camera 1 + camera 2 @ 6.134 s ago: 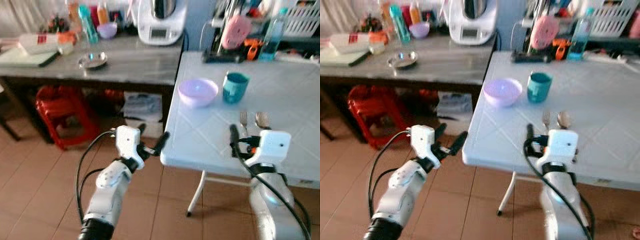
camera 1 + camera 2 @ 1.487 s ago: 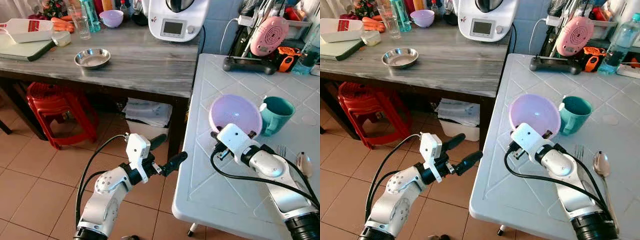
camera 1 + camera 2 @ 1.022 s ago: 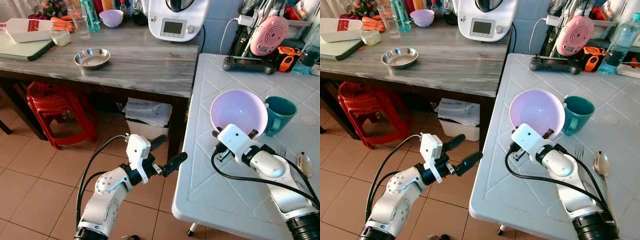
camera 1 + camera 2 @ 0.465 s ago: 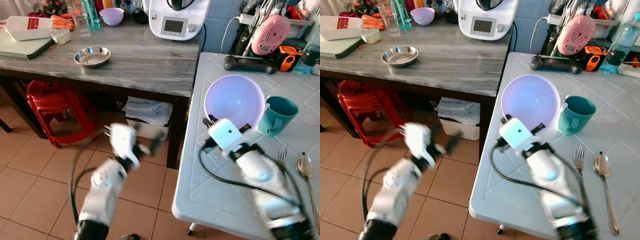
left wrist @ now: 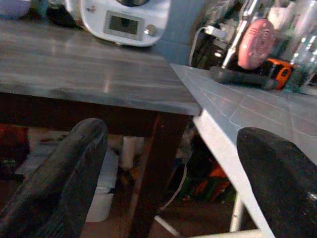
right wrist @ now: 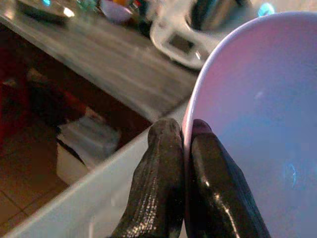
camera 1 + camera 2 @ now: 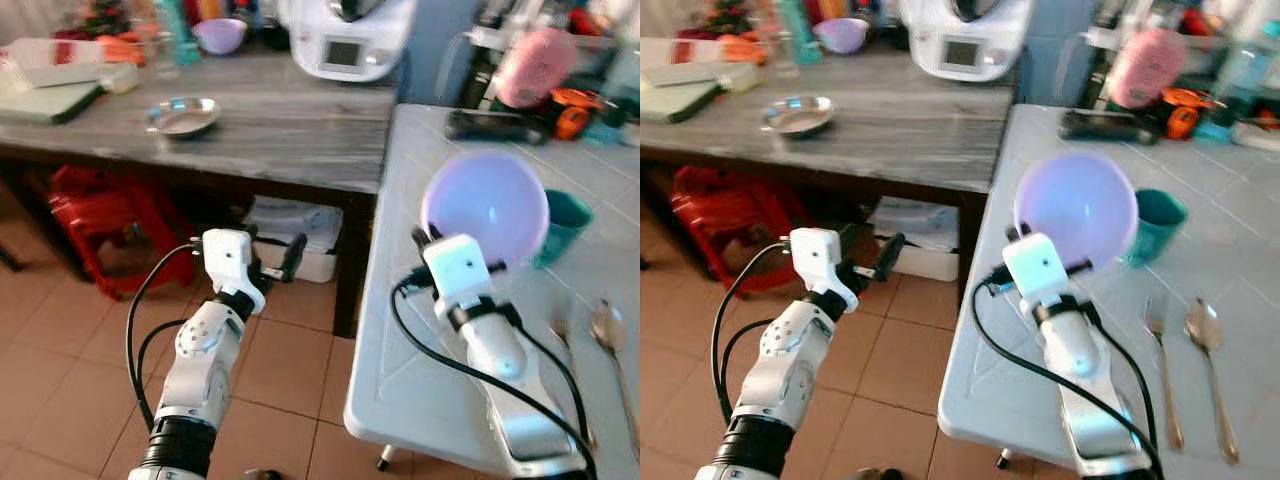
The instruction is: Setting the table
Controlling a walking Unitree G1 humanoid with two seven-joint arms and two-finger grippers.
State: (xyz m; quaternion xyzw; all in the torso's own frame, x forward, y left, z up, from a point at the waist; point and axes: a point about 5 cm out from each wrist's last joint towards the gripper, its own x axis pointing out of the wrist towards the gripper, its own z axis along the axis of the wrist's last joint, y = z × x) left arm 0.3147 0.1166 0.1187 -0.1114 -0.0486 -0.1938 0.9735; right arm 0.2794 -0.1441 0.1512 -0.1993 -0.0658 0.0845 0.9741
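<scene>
My right gripper [image 6: 184,134] is shut on the rim of a lilac plastic bowl [image 7: 485,205], one finger on each side of the wall. It holds the bowl tilted up above the left part of the white tiled table [image 7: 392,345]. Behind the bowl stands a teal mug [image 7: 566,224]. A fork [image 7: 1160,372] and a spoon [image 7: 1208,368] lie side by side on the table, to the right of my arm. My left gripper [image 7: 278,245] hangs open over the floor, left of the table's edge, with nothing between its fingers [image 5: 73,168].
A grey wooden counter [image 7: 270,125] adjoins the table on the left, with a steel dish [image 7: 185,115] and a white kitchen machine [image 7: 345,35] on it. Below it are a red stool [image 7: 95,190] and a white box [image 7: 295,225]. Gadgets and a bottle crowd the table's far end.
The right gripper has raised the bowl off the table and tipped it on its side. The left arm has swung back toward the counter. The view has shifted a little.
</scene>
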